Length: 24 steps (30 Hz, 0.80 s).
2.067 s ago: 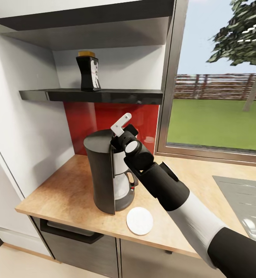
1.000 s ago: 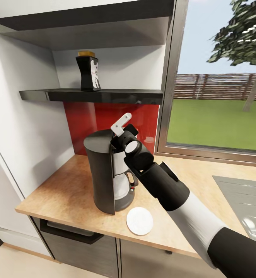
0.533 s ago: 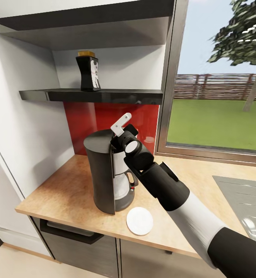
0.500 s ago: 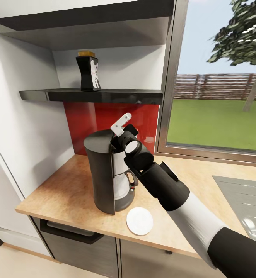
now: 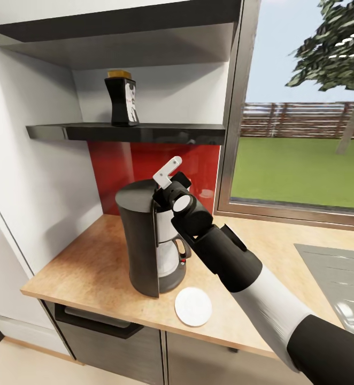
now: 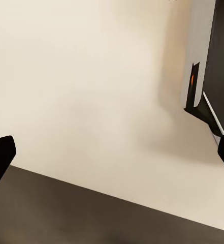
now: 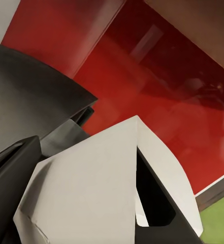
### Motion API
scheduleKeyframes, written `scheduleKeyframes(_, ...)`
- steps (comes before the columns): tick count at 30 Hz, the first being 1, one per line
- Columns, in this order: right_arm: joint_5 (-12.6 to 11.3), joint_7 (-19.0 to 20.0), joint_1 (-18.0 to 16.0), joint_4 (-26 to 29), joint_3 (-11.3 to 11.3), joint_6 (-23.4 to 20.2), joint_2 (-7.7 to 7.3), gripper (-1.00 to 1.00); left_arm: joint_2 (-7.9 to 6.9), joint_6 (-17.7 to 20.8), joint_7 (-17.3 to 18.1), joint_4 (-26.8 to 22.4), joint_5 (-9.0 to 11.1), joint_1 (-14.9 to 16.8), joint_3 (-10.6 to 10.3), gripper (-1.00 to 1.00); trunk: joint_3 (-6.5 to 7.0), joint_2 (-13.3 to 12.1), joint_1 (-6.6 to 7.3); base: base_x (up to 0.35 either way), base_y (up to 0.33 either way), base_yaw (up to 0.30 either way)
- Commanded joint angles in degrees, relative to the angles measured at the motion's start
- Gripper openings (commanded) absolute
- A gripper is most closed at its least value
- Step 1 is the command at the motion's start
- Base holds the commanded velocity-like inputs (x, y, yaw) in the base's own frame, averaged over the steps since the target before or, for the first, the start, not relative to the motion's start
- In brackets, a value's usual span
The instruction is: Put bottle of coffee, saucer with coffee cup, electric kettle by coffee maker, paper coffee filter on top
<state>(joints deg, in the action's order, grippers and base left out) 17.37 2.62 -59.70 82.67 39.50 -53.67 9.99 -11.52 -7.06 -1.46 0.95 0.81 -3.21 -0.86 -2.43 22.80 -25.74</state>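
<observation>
Kitchen countertop (image 5: 91, 267) carries coffee maker (image 5: 145, 240) – saucer (image 5: 193, 306) flat just beside its base, toward front edge. Right gripper (image 5: 165, 184) above coffee maker's top, pinching paper coffee filter (image 5: 166, 172), filter tilted up. Bottle of coffee (image 5: 122, 100) upright on kitchen shelf (image 5: 129, 132), above coffee maker. Left gripper (image 6: 112, 152) – fingers spread, over pale floor.

One coffee maker (image 5: 145, 240), one saucer (image 5: 193, 306), one bottle of coffee (image 5: 122, 100), one paper coffee filter (image 5: 166, 174)
</observation>
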Motion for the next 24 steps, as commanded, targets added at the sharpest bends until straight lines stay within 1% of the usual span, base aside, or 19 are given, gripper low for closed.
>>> scheduleKeyframes(1,0.47,0.28,-0.07,0.03,0.06,-0.29,0.0,-1.0,0.0,-0.32,-0.12,0.1,0.07,0.04,-0.14,1.0,-0.11,0.12,-0.04,0.077,0.0,0.0)
scheduleKeyframes(6,0.47,0.28,-0.07,0.03,0.06,-0.29,0.0,-1.0,0.0,-0.32,-0.12,0.1,0.07,0.04,-0.18,1.0,-0.11,0.12,-0.04,0.064,-0.012,0.0)
scheduleKeyframes(22,0.47,0.28,-0.07,0.03,0.09,-0.29,0.0,-1.0,0.0,-0.32,-0.12,0.1,0.07,0.04,-0.15,1.0,-0.11,0.12,-0.04,0.01,-0.004,0.0)
scheduleKeyframes(23,0.47,0.28,-0.07,0.03,0.11,-0.29,0.0,1.0,0.0,-0.32,-0.12,0.1,0.07,0.04,-0.16,1.0,-0.11,0.12,-0.04,0.095,-0.017,0.0)
scheduleKeyframes(24,0.47,0.28,-0.07,0.05,0.13,-0.29,0.0,1.0,0.0,-0.32,-0.12,0.1,0.07,0.04,-0.17,1.0,-0.11,0.12,-0.04,0.069,-0.007,0.0)
